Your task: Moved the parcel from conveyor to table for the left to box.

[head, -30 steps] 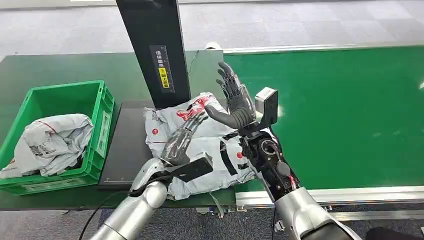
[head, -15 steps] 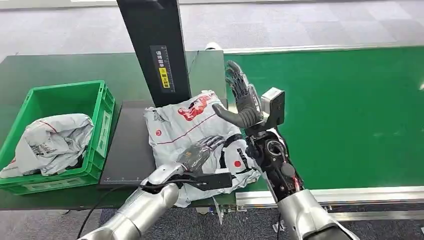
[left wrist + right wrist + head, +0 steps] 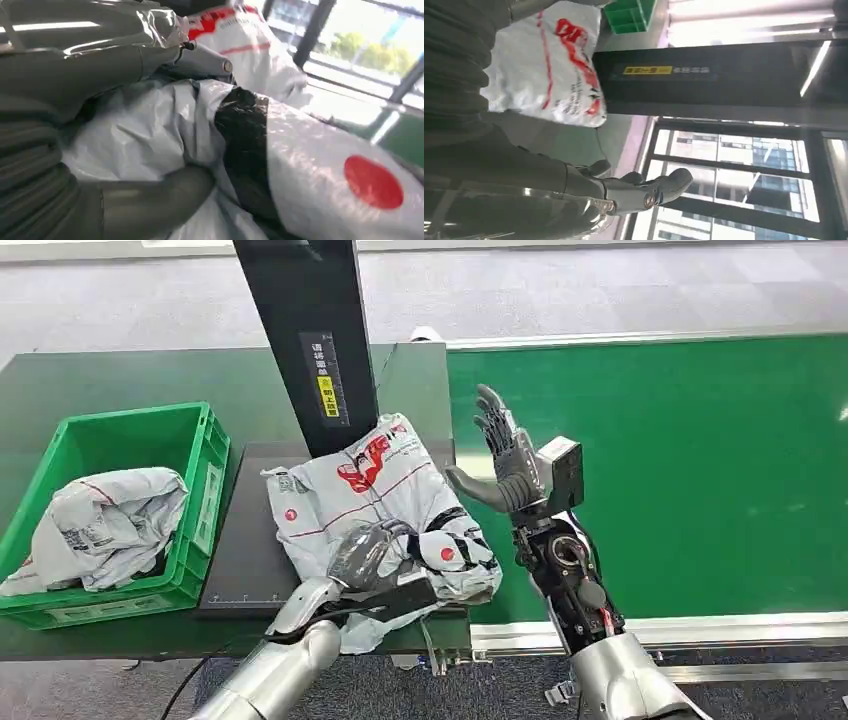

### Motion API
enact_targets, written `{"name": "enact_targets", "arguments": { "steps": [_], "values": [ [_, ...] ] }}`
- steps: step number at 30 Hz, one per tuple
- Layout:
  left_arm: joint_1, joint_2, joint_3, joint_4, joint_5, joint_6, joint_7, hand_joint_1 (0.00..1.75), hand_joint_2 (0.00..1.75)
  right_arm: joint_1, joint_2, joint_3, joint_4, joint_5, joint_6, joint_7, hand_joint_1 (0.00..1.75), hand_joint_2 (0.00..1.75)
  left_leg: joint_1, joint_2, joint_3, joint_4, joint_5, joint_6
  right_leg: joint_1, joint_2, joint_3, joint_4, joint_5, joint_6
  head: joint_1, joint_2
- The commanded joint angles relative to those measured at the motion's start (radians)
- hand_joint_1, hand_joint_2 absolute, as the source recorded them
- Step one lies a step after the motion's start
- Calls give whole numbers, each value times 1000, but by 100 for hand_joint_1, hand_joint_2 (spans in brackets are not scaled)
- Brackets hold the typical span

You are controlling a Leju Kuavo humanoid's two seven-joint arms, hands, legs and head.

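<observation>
Left hand (image 3: pixel 366 545) curled, gripping, low beside the upright right hand (image 3: pixel 507 453) with fingers spread, empty.

Crumpled grey plastic mailer bag (image 3: pixel 95 525) inside green plastic crate (image 3: pixel 205 490), black upright column with yellow label (image 3: pixel 310 340), grey carpet floor (image 3: pixel 600 290)

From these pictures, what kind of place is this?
Probably a parcel sorting station: a green conveyor, a grey mail parcel on a table beneath a scanner post, and a green crate holding another parcel.
</observation>
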Motion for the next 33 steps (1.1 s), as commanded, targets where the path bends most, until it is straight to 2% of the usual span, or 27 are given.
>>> {"name": "enact_targets", "arguments": {
  "steps": [1, 9, 12, 14, 18, 20, 33],
  "values": [
    [171, 67, 134, -338, 63, 62, -46, 175, 175, -13, -9, 42, 107, 5, 50, 1, 0, 175, 0, 2, 2, -2, -1, 3, 1, 1, 1, -2, 0, -4, 0, 0],
    [189, 69, 143, -350, 84, 82, -72, 175, 175, -28, 0, 49, 132, -1, 58, 4, 0, 175, 0, 0, -4, -1, 0, 2, 1, 0, -3, -1, 0, -2, 0, 0],
    [215, 67, 145, -389, 124, 187, -191, 175, 175, -58, 17, 21, 232, -80, 90, 15, 0, 175, 0, 0, -4, -1, 0, 2, 0, 0, -3, -1, 0, -2, 0, 0],
    [252, 64, 146, -461, 166, 239, -269, 175, 175, -79, 4, 62, 295, -57, 56, -11, 0, 175, 0, 0, -3, -1, 0, 2, 1, 1, -3, -1, 0, -3, 0, 0],
    [244, 55, 131, -505, 372, 189, -427, 175, 175, -66, -19, 117, 341, -22, 36, -78, 0, 175, 0, -1, -3, -1, -1, 3, 1, -1, -2, -2, 0, -4, 0, 0],
    [226, 49, 112, -475, 470, 162, -480, 175, 175, -31, -16, 145, 319, -19, 45, -70, 0, 175, 0, -3, -4, 0, 0, 2, 1, -2, -2, -1, 0, -2, 0, 0],
    [226, 46, 106, -467, 475, 167, -486, 175, 175, -28, -15, 148, 309, -22, 42, -66, 0, 175, 0, -2, -4, 0, 0, 2, 0, -2, -3, -1, 0, -2, 0, 0]
  ]
}}
